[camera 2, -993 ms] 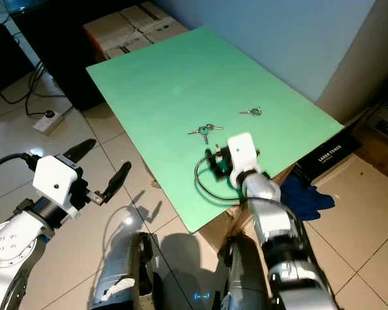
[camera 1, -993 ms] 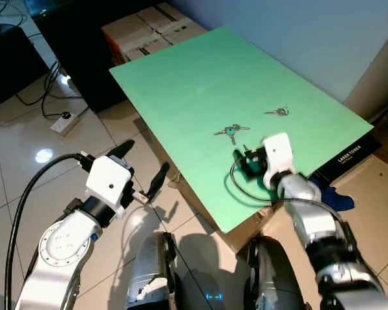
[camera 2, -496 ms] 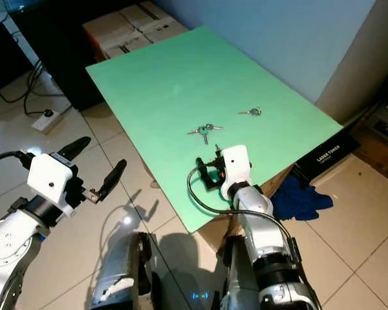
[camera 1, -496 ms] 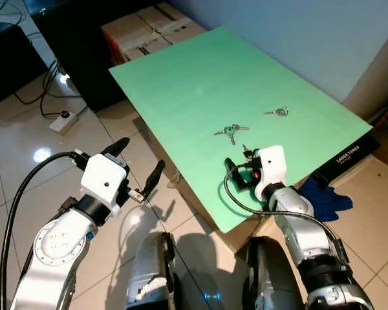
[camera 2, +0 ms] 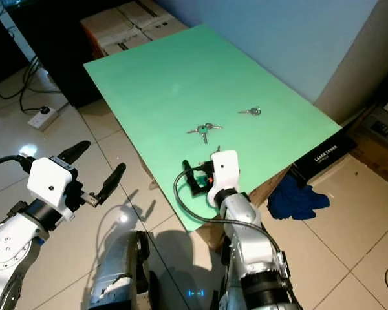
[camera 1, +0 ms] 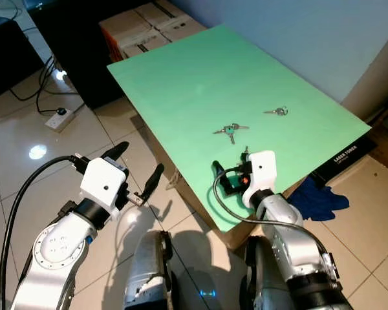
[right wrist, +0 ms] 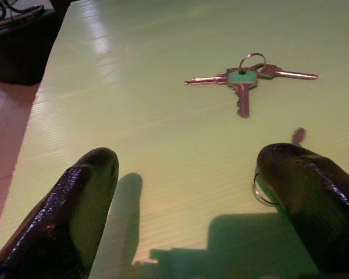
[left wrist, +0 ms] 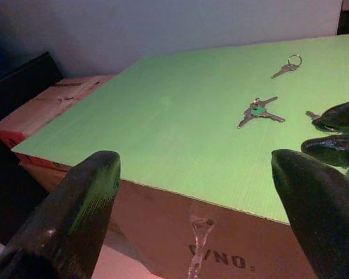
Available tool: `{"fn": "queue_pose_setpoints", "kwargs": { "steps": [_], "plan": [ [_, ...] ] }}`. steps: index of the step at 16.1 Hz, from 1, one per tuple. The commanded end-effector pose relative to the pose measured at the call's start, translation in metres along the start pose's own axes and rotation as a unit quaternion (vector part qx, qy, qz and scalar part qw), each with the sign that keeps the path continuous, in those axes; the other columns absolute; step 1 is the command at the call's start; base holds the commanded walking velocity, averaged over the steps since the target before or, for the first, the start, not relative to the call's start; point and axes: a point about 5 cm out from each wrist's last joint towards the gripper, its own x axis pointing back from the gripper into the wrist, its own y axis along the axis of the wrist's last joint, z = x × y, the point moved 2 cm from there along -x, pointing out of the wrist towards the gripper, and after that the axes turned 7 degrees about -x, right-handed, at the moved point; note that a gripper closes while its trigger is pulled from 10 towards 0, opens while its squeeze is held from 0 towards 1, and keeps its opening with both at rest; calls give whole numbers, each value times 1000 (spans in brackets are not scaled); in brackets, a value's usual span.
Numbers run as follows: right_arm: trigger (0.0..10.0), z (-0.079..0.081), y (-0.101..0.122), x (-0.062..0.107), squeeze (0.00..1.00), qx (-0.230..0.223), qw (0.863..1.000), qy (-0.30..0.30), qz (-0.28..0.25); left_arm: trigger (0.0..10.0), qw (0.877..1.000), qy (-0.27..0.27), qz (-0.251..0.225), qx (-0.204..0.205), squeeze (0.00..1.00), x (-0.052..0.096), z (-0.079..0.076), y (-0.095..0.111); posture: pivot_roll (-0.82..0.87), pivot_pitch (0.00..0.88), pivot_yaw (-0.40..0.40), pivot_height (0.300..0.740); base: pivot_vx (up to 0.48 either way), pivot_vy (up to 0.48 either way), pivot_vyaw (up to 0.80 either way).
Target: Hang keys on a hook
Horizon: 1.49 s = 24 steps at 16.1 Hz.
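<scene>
Lying flat near the middle of the bright green corrugated board [camera 1: 200, 84], the bunch of three silver keys with one green-capped head [camera 1: 231, 130] fans out from a single ring. At about two o'clock from that bunch, well apart from it, a single silver key on its own ring [camera 1: 277, 112] rests on the same board. The right gripper [camera 1: 229, 173] hovers low over the board's near edge, at roughly six o'clock from the bunch; its two black fingers are spread wide and grasp nothing. In the right wrist view a small metal ring [right wrist: 259, 192] shows on the board, tucked against one finger. The left gripper [camera 1: 138, 173] hangs over the glossy white floor tiles [camera 1: 26, 129], off the board's edge at about eight o'clock from the bunch, fingers likewise parted and empty.
</scene>
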Motion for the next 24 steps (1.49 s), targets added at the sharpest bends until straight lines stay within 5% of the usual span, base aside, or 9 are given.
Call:
{"fn": "queue_pose_setpoints", "kwargs": {
  "steps": [1, 3, 7, 10, 14, 24],
  "plan": [
    [10000, 0, 4, 3, 0, -5, 1000, -6, -10, 10000, 1000, 4, -5, -8, 0, 4, 3, 4, 154, 185, 52, 601, 0, 0, 0],
    [10000, -12, 35, 13, 0, -22, 995, -34, -94, 10000, 1000, 5, -5, -8, 0, 3, 4, 3, 147, 185, 55, 601, 0, 0, 0],
    [10000, -27, 51, 28, 0, -5, 992, -47, -119, 10000, 1000, 1, -9, -6, 0, 0, 3, 3, 130, 175, 66, 601, 0, 0, 0],
    [10000, -52, 11, 38, 0, 45, 996, -83, 6, 10000, 1000, -5, -12, -3, 0, -2, -1, 3, 122, 167, 71, 601, 0, 0, 0],
    [10000, -43, -3, 37, 0, 27, 998, -51, 29, 10000, 1000, -10, -13, -4, 0, -3, -3, 2, 123, 162, 75, 601, 0, 0, 0],
    [10000, -22, 1, -10, 0, -3, 1000, -11, 23, 10000, 999, -49, -11, 11, 0, 1, -12, 2, 134, 165, 75, 601, 0, 0, 0]
  ]
}}
